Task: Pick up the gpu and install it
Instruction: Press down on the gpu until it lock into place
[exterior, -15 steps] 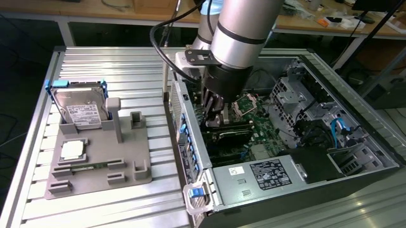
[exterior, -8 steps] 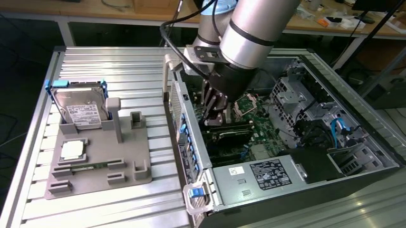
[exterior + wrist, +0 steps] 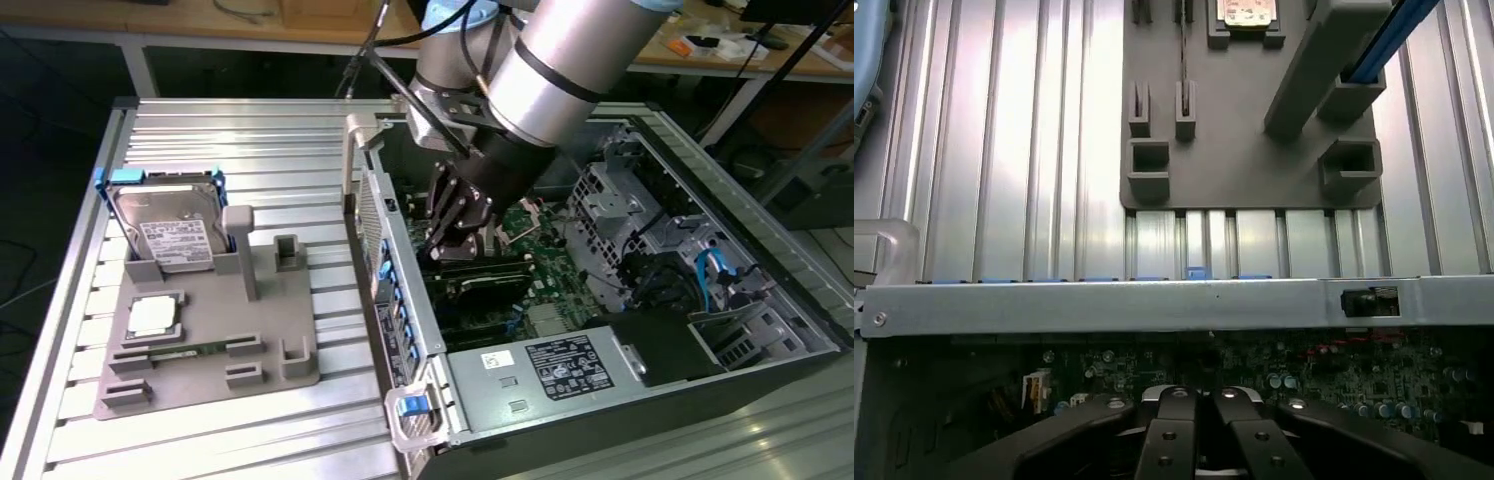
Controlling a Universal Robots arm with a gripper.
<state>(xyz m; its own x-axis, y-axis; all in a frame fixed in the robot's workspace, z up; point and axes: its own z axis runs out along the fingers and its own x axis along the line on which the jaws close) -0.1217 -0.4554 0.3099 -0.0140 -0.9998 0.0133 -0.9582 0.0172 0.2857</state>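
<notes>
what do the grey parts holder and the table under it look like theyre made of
The grey parts holder looks like matte plastic, possibly 3D printed: uniform dull grey, blocky slots and posts, no shine. The table beneath it looks like bare aluminium: silvery ribbed profiles with long grooves that catch bright reflections. The gripper is down inside the computer case, whose frame looks like sheet metal, pale grey with a bent edge.

A grey fixture plate (image 3: 200, 330) lies on the ribbed metal surface (image 3: 200, 140), holding an upright silver hard drive (image 3: 167, 230). Beside it, toward the exterior view's right, sits an open computer case (image 3: 747, 330) with its green motherboard (image 3: 534, 245) exposed.
</notes>
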